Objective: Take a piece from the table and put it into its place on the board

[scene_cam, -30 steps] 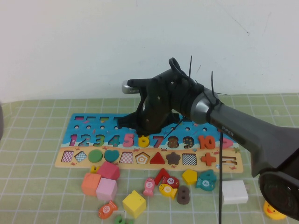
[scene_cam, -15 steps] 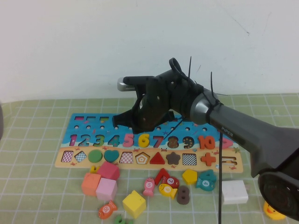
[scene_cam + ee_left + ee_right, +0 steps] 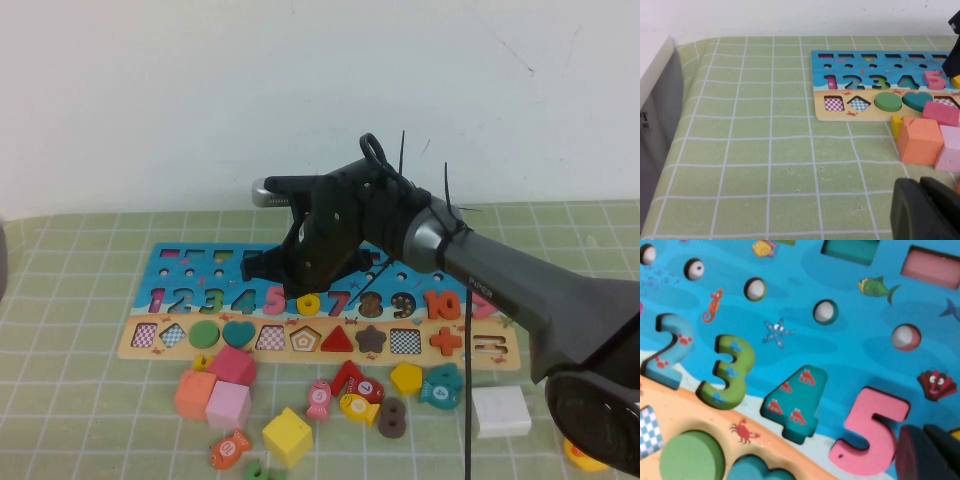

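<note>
The board (image 3: 190, 262) lies across the pale green gridded table (image 3: 70, 400), with coloured digits on its blue part. The yellow numeral 6 (image 3: 310, 303) sits in the digit row between the pink 5 and the red 7. My right gripper (image 3: 297, 289) is shut and low over the upper part of the 6. In the right wrist view its fingertips (image 3: 922, 434) are beside the pink 5 (image 3: 867, 435), with a yellow sliver of the 6 (image 3: 955, 433) at the edge. My left gripper (image 3: 921, 207) is shut and empty over bare cloth, in front of the board (image 3: 840, 65).
Loose pieces lie in front of the board: orange cube (image 3: 195, 393), pink cube (image 3: 228, 405), yellow cube (image 3: 288, 436), brown 8 (image 3: 392, 417), yellow pentagon (image 3: 405, 378), white block (image 3: 502, 411), several fish pieces. A grey box (image 3: 655, 130) stands at the table's left edge.
My right gripper lifted off the 6, leaving it in the row, then came back down over its upper part. The 6 has not shifted.
</note>
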`<control>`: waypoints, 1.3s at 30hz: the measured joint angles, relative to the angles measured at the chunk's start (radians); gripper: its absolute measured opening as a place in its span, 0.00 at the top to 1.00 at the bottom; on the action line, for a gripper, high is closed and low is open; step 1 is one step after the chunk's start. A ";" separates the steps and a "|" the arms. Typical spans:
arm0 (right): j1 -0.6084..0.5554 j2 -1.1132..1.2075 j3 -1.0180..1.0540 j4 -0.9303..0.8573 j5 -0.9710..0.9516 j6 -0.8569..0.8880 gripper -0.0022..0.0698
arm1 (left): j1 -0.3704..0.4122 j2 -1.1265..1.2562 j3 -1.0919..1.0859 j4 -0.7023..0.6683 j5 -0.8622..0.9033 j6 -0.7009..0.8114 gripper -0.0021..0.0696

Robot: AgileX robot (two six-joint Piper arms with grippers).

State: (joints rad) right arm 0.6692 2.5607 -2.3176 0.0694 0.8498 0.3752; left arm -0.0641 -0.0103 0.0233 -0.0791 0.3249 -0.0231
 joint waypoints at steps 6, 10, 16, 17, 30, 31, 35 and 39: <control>0.000 -0.014 -0.001 0.000 0.009 -0.045 0.97 | 0.000 0.000 0.000 0.000 0.000 0.000 0.97; 0.000 -0.083 -0.001 -0.023 0.059 -0.116 0.97 | 0.000 0.000 0.000 0.000 0.000 0.000 0.97; 0.009 -0.254 -0.001 -0.157 0.213 -0.195 0.97 | 0.000 0.000 0.000 0.000 0.000 0.000 0.97; 0.011 -0.278 -0.001 -0.171 0.234 -0.211 0.97 | 0.000 0.000 0.000 0.000 0.000 0.000 0.97; 0.022 -0.564 0.015 -0.146 0.386 -0.468 0.97 | 0.000 0.000 0.000 0.000 0.000 0.000 0.97; 0.022 -0.584 0.030 -0.136 0.386 -0.482 0.97 | 0.000 0.000 0.000 0.000 0.000 0.000 0.97; 0.022 -0.717 0.182 -0.086 0.380 -0.523 0.97 | 0.000 0.000 0.000 0.000 0.000 0.000 0.97; 0.022 -0.891 0.424 -0.069 0.294 -0.532 0.97 | 0.000 0.000 0.000 0.000 0.000 0.000 0.97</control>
State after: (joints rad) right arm 0.6910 1.6699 -1.8931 0.0000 1.1438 -0.1573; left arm -0.0641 -0.0103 0.0233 -0.0791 0.3249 -0.0231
